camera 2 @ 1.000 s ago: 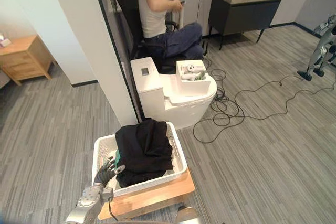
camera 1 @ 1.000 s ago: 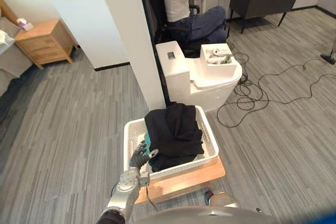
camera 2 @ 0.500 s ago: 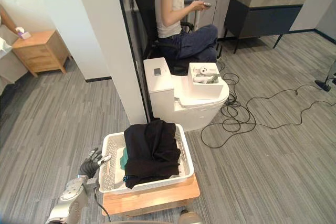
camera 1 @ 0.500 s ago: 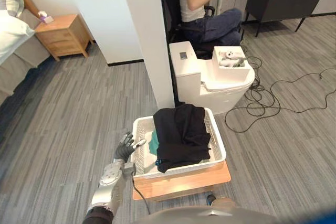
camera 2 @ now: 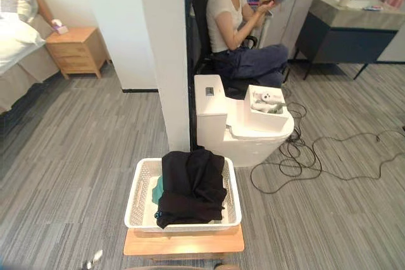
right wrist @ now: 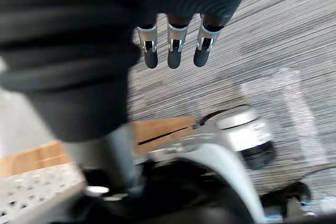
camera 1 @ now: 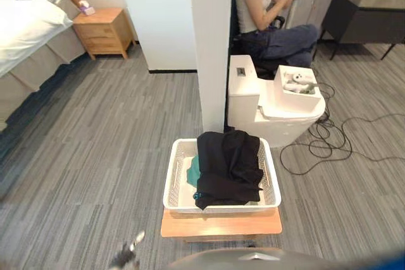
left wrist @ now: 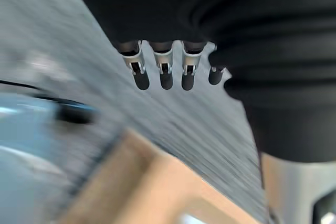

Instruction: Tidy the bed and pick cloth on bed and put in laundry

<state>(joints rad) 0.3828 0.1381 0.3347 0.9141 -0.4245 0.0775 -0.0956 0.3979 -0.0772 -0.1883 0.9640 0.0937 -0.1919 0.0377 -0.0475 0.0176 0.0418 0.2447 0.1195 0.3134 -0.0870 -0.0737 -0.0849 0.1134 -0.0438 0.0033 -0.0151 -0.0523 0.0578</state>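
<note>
My head view shows black cloth [camera 1: 229, 167] in the white basket [camera 1: 175, 184], while the wrist views show my left hand [left wrist: 166, 72] and right hand [right wrist: 175, 51] hanging loose and empty.

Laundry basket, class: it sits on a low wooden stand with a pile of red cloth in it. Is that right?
Not quite. The laundry basket does sit on the low wooden stand, but the pile in it is black cloth, not red, with a bit of teal cloth showing beside it. The left eye view shows this.
</note>
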